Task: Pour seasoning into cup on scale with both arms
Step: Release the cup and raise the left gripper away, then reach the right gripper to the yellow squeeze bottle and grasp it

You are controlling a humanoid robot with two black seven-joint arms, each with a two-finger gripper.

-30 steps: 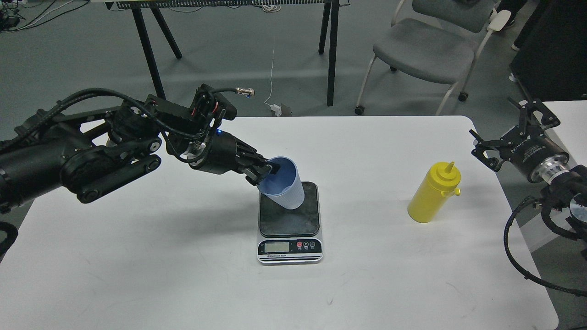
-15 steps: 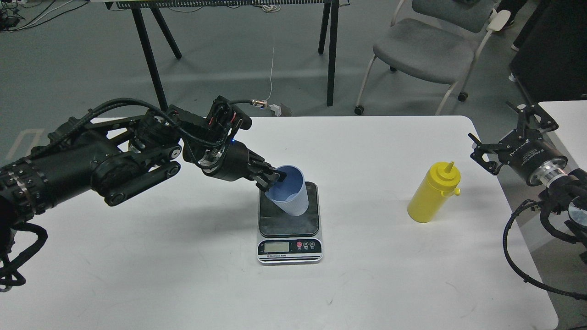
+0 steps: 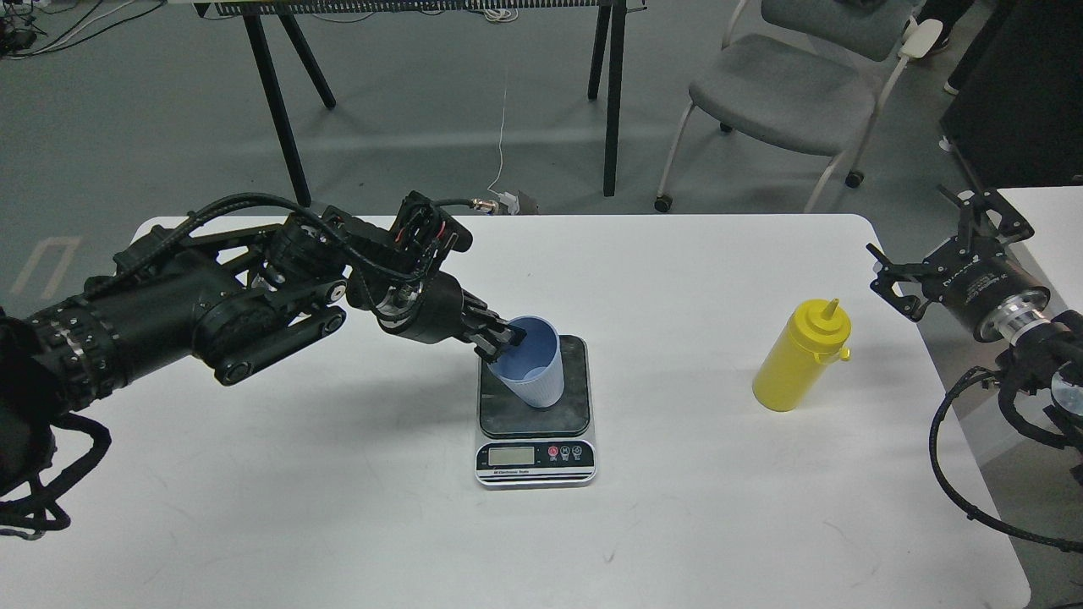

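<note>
The light blue ribbed cup (image 3: pixel 535 372) stands nearly upright on the dark platform of the scale (image 3: pixel 567 414), its base resting on it. My left gripper (image 3: pixel 501 338) is shut on the cup's left rim, one finger inside and one outside. The yellow seasoning bottle (image 3: pixel 799 355) stands upright on the white table to the right of the scale, cap on. My right gripper (image 3: pixel 939 241) is open and empty, hovering off the table's right edge, right of the bottle and apart from it.
The white table (image 3: pixel 338 507) bears only the scale and the bottle. Behind it are black table legs (image 3: pixel 613 93) and a grey chair (image 3: pixel 787 93). A second white surface (image 3: pixel 1049 220) lies at the far right.
My left arm has moved right and down, bringing the cup from tilted above the scale to nearly upright on its platform. The right gripper and bottle have barely moved.
</note>
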